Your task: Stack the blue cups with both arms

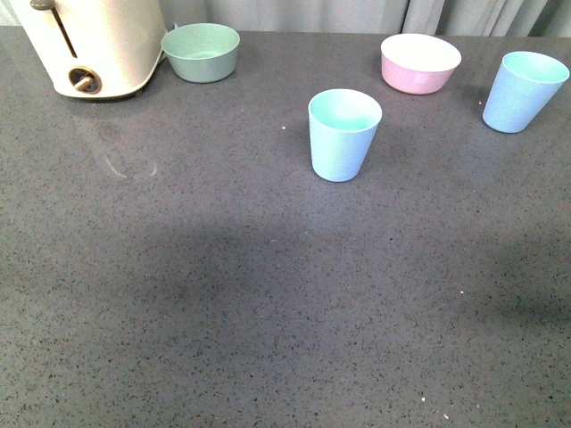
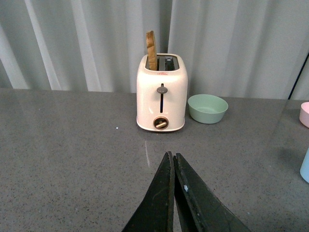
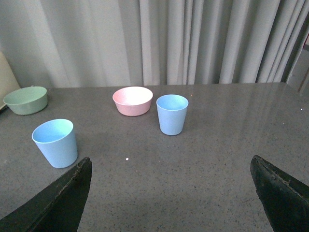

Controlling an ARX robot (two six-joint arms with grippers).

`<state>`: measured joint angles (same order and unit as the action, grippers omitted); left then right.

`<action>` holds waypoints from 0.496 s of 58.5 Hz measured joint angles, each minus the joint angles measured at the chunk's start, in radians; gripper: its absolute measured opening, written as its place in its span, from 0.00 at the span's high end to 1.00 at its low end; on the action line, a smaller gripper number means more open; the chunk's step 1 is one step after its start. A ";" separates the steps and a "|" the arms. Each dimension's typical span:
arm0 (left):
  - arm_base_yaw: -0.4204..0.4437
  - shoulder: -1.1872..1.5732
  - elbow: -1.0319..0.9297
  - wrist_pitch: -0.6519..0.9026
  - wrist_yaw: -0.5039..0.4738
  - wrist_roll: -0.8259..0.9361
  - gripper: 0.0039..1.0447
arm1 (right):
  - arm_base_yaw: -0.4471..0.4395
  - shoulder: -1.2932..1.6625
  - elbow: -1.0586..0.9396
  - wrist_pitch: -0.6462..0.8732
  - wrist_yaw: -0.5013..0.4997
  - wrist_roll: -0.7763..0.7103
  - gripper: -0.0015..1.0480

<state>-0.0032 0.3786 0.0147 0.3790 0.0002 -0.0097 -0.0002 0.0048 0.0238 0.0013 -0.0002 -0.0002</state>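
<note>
One pale blue cup (image 1: 343,134) stands upright in the middle of the grey table. The second blue cup (image 1: 522,91) stands upright at the far right. Neither arm shows in the front view. In the right wrist view both cups show, one (image 3: 56,142) nearer and one (image 3: 172,113) farther, and my right gripper (image 3: 171,176) is wide open and empty well short of them. In the left wrist view my left gripper (image 2: 172,155) is shut with nothing between its jaws, above bare table; a sliver of a blue cup (image 2: 305,166) shows at the frame's edge.
A cream toaster (image 1: 89,45) with a slice of bread (image 2: 151,50) stands at the back left, a green bowl (image 1: 202,52) beside it. A pink bowl (image 1: 419,62) sits at the back between the cups. A grey curtain (image 3: 193,38) hangs behind the table (image 1: 223,294).
</note>
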 joint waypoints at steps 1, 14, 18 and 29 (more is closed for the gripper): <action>0.000 -0.004 0.000 -0.005 0.000 0.000 0.99 | 0.000 0.000 0.000 0.000 0.000 0.000 0.09; 0.000 -0.109 0.000 -0.107 0.000 0.000 0.99 | 0.000 0.000 0.000 0.000 0.000 0.000 0.09; 0.000 -0.129 0.000 -0.130 0.000 0.000 0.99 | 0.000 0.000 0.000 0.000 0.000 0.000 0.09; 0.000 -0.185 0.000 -0.183 0.000 0.000 0.99 | 0.000 0.000 0.000 0.000 0.000 0.000 0.09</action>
<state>-0.0032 0.1940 0.0147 0.1959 0.0002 -0.0097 -0.0002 0.0048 0.0238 0.0013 -0.0006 -0.0006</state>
